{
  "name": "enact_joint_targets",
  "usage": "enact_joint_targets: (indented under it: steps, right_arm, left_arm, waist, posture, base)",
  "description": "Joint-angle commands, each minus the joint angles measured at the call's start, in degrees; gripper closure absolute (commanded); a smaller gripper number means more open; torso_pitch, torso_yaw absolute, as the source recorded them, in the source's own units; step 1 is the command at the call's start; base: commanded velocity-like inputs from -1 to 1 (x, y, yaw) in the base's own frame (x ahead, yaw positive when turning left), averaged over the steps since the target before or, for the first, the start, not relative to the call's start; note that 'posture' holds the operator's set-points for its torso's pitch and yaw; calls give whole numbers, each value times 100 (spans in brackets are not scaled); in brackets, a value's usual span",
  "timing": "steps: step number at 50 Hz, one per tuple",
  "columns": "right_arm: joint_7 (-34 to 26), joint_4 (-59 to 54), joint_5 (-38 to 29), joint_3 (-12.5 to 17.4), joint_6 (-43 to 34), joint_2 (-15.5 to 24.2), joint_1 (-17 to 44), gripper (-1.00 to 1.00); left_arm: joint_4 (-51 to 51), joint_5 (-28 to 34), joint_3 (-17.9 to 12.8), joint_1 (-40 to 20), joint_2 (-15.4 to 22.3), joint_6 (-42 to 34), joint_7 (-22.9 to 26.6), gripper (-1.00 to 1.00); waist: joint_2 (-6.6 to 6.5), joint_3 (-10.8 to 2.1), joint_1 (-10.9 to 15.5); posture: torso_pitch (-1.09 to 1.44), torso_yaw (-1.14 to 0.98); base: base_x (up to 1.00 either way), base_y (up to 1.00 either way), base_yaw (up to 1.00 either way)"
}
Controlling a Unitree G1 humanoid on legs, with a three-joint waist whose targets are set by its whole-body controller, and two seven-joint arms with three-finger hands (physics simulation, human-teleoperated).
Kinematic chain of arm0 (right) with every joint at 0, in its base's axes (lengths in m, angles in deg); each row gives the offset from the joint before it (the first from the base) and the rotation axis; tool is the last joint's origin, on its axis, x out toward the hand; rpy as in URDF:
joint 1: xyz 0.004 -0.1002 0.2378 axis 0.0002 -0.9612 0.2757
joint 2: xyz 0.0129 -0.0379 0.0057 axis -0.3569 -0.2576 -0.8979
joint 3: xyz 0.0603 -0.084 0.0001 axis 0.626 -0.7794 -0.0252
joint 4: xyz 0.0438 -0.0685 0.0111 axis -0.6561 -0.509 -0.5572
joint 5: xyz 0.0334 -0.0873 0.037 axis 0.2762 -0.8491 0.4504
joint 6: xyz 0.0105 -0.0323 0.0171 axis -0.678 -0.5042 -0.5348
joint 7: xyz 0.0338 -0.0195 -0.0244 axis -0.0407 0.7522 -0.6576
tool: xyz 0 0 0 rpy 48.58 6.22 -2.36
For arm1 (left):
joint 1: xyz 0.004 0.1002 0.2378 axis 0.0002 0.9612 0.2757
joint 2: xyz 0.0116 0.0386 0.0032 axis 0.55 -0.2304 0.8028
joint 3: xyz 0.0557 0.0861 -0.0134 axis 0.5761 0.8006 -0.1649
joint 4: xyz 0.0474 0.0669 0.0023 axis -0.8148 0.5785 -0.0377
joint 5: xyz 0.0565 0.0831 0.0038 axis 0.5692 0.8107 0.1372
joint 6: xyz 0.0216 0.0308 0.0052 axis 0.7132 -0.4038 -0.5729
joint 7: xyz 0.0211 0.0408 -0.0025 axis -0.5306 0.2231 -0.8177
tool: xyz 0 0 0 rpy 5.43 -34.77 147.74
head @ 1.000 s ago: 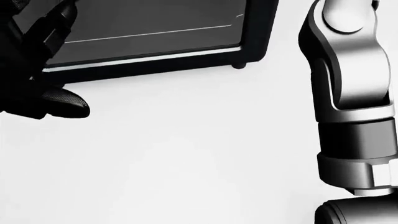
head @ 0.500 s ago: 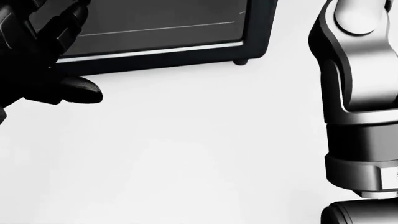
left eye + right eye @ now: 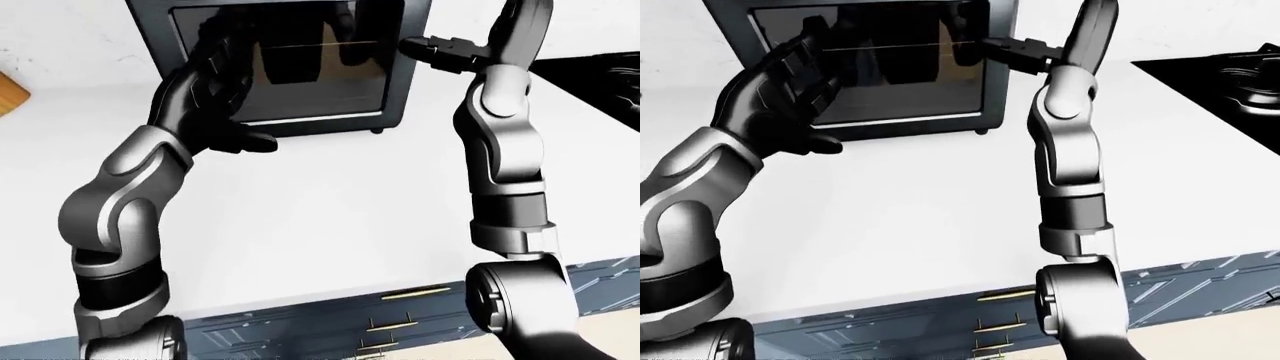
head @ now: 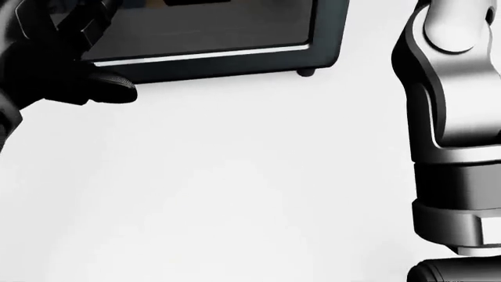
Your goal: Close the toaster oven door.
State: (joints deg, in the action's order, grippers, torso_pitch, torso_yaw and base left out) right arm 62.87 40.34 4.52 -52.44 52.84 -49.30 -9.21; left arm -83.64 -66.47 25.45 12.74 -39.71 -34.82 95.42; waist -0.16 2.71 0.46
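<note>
The black toaster oven [image 3: 395, 82] stands on the white counter at the top of the left-eye view. Its glass door [image 3: 320, 75] looks upright against the oven's face; I cannot tell whether a gap remains. My left hand [image 3: 215, 75] lies open with its fingers spread flat on the left part of the glass, and its thumb [image 4: 110, 88] hangs below the door's lower edge. My right hand [image 3: 440, 52] is open at the oven's upper right corner, fingers pointing left at the frame. Both hands hold nothing.
White counter [image 3: 330, 217] spreads below the oven. A black stovetop [image 3: 1230, 71] lies at the right edge. Dark blue drawers with brass handles [image 3: 400, 322] run under the counter's near edge. A wooden object [image 3: 8, 94] shows at the far left.
In the head view my left hand has moved up and to the right along the door. The oven sits slightly higher and the right arm slightly lower, both further right, so the camera has shifted a little.
</note>
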Motion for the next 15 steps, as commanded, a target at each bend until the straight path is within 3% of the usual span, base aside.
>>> enact_joint_targets:
  steps: [1, 15]
  right_arm:
    - [-6, 176, -51, 43, 141, 72, 224, -100]
    - [10, 287, -58, 42, 88, 40, 178, -100]
  left_arm:
    - [-80, 113, -145, -224, 96, 197, -115, -100]
    - [235, 214, -121, -476, 154, 298, -66, -100]
  waist:
    - [-2, -159, -1]
    - [10, -144, 3]
  posture:
    - [0, 0]
    - [0, 0]
  base:
    - [0, 0, 0]
    - [0, 0, 0]
